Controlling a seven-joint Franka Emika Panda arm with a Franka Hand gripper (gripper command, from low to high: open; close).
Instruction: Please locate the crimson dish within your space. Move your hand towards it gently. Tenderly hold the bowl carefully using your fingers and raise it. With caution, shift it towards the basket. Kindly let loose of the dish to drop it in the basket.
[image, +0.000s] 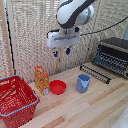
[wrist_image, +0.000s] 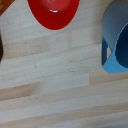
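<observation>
Hand (image: 61, 52) of the white robot arm (image: 74, 14) hangs high above the wooden worktop (image: 85, 107), its blue-tipped fingers (image: 55, 53) spread apart and holding nothing. Below it the crimson dish (image: 57, 87) sits upright on the boards, just beside an orange carton (image: 42, 79) and near a blue cup (image: 83, 82). At the exterior view's left stands the basket (image: 16, 100), well apart from a dark toaster oven (image: 113, 55).

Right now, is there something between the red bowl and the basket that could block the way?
Yes. An orange box stands upright just beside the red bowl, between it and the basket. The bowl likely must be lifted over it.
</observation>
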